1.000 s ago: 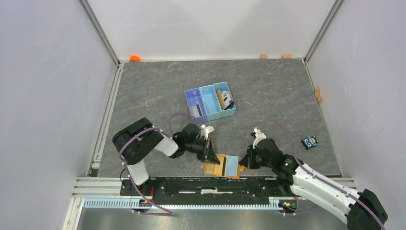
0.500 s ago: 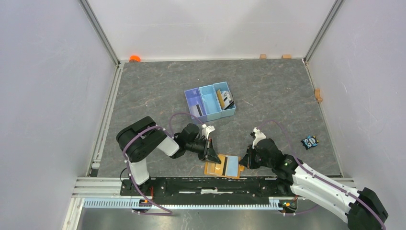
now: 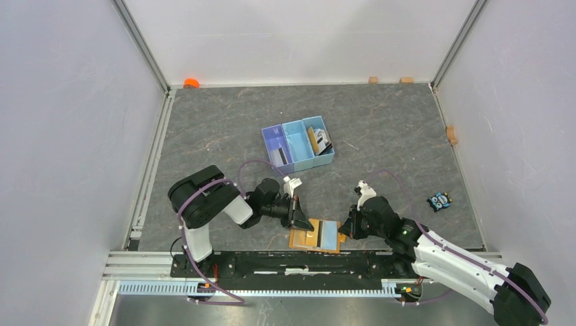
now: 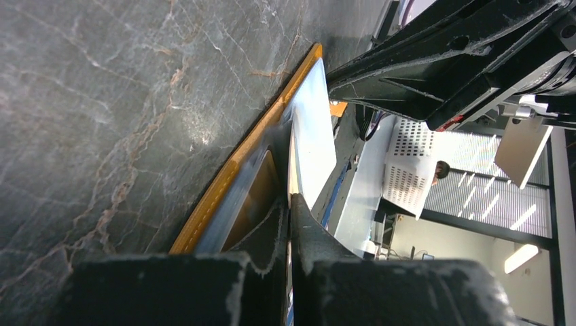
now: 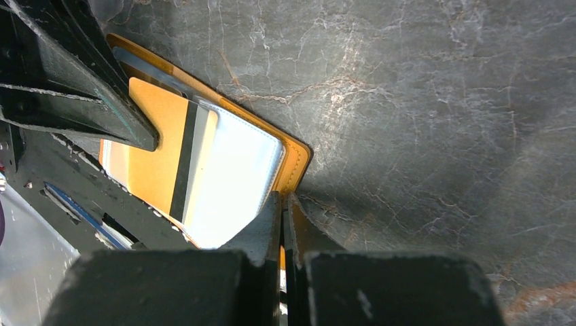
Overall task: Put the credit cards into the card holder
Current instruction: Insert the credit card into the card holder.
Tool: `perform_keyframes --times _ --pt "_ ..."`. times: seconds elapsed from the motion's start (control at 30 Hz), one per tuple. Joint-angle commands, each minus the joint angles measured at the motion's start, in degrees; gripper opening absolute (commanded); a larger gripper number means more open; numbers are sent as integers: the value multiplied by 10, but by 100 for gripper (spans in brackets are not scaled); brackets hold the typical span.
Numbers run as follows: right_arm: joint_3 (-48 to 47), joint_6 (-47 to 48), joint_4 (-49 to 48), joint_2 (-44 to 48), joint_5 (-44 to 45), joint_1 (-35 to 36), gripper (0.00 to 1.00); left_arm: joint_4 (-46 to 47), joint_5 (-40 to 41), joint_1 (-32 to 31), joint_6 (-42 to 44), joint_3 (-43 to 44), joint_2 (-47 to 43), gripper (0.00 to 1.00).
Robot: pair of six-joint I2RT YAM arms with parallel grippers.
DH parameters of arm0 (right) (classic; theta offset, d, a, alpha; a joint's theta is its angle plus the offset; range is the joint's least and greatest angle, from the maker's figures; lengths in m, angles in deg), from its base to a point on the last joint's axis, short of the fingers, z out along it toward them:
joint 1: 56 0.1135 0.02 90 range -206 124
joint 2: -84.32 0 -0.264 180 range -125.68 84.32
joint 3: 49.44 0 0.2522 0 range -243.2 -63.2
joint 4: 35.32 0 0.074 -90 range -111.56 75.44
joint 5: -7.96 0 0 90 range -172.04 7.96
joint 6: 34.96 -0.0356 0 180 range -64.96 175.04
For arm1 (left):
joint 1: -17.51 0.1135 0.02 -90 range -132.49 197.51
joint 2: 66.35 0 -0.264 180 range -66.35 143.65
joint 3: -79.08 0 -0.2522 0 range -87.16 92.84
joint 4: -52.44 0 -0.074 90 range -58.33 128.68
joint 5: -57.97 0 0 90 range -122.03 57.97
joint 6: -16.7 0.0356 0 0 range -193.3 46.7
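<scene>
The card holder lies open on the grey worktop at its near edge, between the two arms, with its orange rim and a light-blue inner panel facing up. The left gripper reaches in from the left with its fingers pressed together on what looks like the thin edge of a gold-yellow card. That card has a black stripe and lies low over the left half of the card holder. The right gripper sits at the right-hand edge of the card holder, fingers squeezed tight, with a sliver of orange showing between them in the right wrist view. Further back, well apart from both grippers, a blue tray of three compartments holds more cards. A small black-and-blue gadget rests near the right wall.
</scene>
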State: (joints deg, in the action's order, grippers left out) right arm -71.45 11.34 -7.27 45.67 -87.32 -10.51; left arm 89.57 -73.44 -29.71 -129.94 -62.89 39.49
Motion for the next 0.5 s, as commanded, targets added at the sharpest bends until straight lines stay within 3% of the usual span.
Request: perform_keyframes --times 0.0,0.47 --pt "2 0 26 -14 11 10 0 27 52 1 -31 -17 17 2" --pt "-10 -2 32 0 33 13 0 -33 133 -55 -19 5 -16 2"
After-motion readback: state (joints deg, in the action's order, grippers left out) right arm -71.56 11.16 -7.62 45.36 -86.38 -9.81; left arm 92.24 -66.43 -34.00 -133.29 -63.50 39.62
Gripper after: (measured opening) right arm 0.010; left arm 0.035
